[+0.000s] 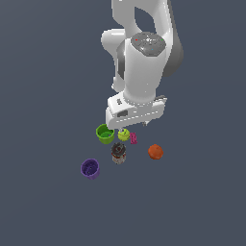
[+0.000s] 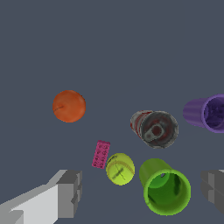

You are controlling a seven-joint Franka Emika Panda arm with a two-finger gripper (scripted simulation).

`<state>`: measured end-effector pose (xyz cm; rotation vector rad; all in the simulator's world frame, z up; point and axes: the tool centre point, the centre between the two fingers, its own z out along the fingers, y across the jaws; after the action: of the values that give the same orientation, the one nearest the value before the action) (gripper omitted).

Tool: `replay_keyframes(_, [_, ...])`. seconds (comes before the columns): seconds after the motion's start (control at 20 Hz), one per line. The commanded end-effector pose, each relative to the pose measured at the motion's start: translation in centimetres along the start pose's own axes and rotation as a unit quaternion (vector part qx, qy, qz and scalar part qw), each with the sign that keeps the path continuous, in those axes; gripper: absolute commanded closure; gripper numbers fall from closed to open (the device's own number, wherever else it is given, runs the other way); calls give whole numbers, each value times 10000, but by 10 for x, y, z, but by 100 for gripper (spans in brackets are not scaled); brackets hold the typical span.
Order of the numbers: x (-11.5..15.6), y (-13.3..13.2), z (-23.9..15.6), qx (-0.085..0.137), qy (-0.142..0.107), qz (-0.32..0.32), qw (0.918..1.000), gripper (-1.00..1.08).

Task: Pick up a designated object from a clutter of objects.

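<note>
The designated object, an orange-red ball (image 1: 155,152) (image 2: 69,106), lies on the grey floor at the exterior view's right end of the clutter of objects. My gripper (image 1: 129,125) (image 2: 142,190) hangs open above the clutter, over the green cup (image 1: 104,133) (image 2: 166,187) and the yellow-green ball (image 1: 123,135) (image 2: 120,169). It holds nothing, and its grey fingers (image 2: 68,192) stand wide apart. The orange-red ball is off to one side of the fingers, untouched.
A tiny pink piece (image 1: 133,139) (image 2: 101,154) lies beside the yellow-green ball. A dark brown-and-white can (image 1: 118,153) (image 2: 155,128) rests between the cups and the orange-red ball. A purple cup (image 1: 90,168) (image 2: 205,113) stands farthest toward the exterior view's left.
</note>
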<state>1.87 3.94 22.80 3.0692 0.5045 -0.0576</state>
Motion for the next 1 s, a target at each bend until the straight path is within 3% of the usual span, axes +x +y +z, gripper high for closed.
replay_keyframes(0.0, [12, -15, 20, -19, 22, -494, 9988, -92])
replay_keyframes(0.2, [31, -44, 53, -27, 73, -1335, 9910, -92])
replay_keyframes(0.5, [48, -82, 94, 2, 153, -2302, 9730, -92])
replay_keyframes(0.95, [57, -112, 124, 48, 229, -3007, 9534, -92])
